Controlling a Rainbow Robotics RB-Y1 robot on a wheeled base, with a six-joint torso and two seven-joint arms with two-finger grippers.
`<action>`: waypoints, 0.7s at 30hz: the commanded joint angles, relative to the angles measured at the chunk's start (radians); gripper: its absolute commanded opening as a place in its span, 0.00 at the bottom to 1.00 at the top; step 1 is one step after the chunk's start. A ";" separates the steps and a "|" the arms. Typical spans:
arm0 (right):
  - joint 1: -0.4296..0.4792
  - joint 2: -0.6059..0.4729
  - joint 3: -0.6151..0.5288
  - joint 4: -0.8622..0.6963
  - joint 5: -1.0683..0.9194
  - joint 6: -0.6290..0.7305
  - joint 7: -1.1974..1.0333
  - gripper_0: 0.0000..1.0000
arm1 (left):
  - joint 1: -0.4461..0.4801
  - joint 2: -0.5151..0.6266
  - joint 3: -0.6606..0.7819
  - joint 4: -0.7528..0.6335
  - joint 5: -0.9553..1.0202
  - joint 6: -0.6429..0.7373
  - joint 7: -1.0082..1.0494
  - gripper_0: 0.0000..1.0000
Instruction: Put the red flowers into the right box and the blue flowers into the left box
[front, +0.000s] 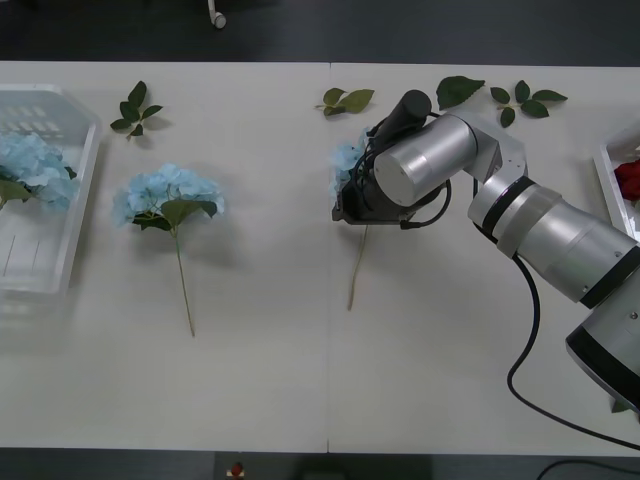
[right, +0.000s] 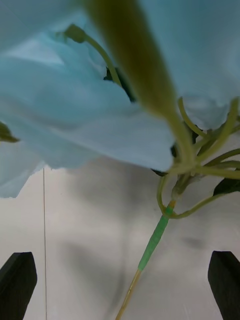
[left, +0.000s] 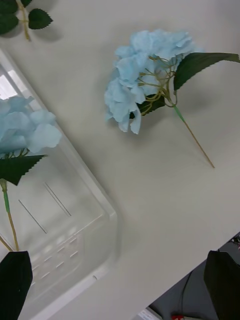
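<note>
One blue flower (front: 347, 160) lies at the table's middle, its stem (front: 356, 262) pointing toward me. My right gripper (right: 120, 297) hovers just above it, open, with the black fingers (right: 18, 284) apart on either side of the stem (right: 154, 239) and nothing held. A second blue flower (front: 165, 194) lies left of centre on the table. A third blue flower (front: 32, 166) rests inside the left box (front: 80, 205). My left gripper (left: 119, 295) is open above that box's corner (left: 95, 235), holding nothing. The right box (front: 606, 183) at the right edge holds a red flower (front: 629, 177).
Loose green leaf sprigs lie along the far side of the table: one at the left (front: 135, 110), one at the centre (front: 346, 100) and two at the right (front: 524, 100). A seam (front: 329, 250) runs down the table's middle.
</note>
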 joint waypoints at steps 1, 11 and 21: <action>-0.014 0.028 -0.016 0.028 -0.008 -0.032 0.048 1.00 | -0.030 0.025 -0.007 -0.137 0.037 0.073 0.212 1.00; -0.014 0.031 -0.016 0.038 -0.008 -0.040 0.080 0.75 | 0.002 -0.075 -0.094 -0.445 0.057 0.075 0.695 1.00; -0.014 0.031 -0.016 0.038 -0.005 -0.041 0.114 0.25 | 0.040 -0.148 -0.322 -0.586 -0.121 -0.065 1.002 1.00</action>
